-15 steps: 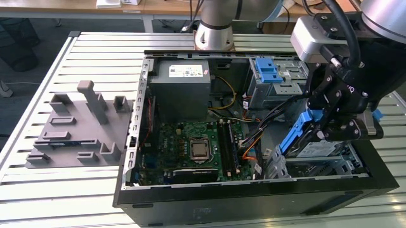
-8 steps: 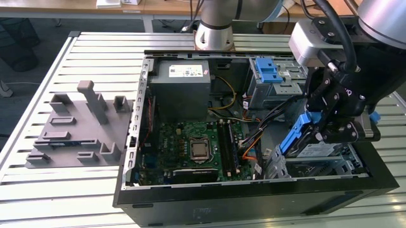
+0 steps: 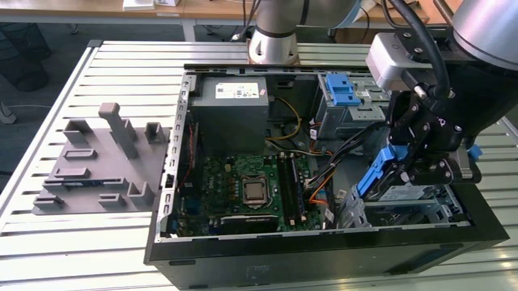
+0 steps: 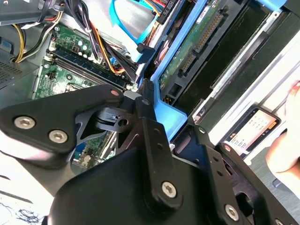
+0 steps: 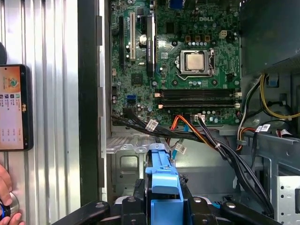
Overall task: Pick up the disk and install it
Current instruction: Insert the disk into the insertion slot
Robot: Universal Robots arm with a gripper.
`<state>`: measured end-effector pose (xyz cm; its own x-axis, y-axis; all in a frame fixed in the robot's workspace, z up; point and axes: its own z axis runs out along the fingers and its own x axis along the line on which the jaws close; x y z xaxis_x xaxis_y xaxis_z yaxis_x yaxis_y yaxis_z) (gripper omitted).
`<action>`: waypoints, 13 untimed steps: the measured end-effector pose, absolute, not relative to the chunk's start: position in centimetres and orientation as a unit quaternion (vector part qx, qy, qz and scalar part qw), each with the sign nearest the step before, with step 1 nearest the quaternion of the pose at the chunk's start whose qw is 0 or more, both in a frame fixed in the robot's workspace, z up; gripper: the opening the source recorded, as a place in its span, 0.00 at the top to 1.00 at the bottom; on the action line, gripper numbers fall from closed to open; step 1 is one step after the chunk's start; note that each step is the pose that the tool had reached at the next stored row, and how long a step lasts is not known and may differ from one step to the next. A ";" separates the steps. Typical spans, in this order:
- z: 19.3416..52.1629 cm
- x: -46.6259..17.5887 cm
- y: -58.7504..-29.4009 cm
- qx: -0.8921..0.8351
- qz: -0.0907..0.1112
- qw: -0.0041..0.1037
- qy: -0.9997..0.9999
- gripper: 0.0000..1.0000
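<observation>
The tool [image 3: 427, 159] is clamped on the disk [image 3: 380, 176] by its blue carrier, holding it tilted over the drive bay at the open case's [image 3: 324, 242] corner. The disk's white label shows; its print is unreadable.

Pretty even overhead light in the exterior view, bright on the slatted table [image 3: 48, 242] — the slats glare near white toward 7 o'clock, while the case interior [image 3: 242, 176] sits in soft shadow. The second wrist view is blown out at 3 o'clock, and the black gripper [image 4: 140, 101] up close looks soft, with the motherboard [image 4: 61, 70] behind it sharper. The first wrist view is crisp on the board, dim at 1 o'clock — the phone screen [image 5: 11, 108] glows.
</observation>
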<state>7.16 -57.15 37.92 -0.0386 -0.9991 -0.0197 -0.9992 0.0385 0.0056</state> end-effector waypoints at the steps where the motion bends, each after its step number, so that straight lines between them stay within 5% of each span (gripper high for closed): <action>1: 37.9 7.2 -57.2 -0.693 0.009 0.005 0.721 0.64; 12: 37.4 7.2 -57.2 -0.693 0.009 0.005 0.721 0.63; 13: 37.4 7.2 -57.2 -0.693 0.009 0.005 0.721 0.56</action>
<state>7.16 -57.15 37.43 -0.0385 -0.9991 -0.0196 -0.9992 0.0384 0.0053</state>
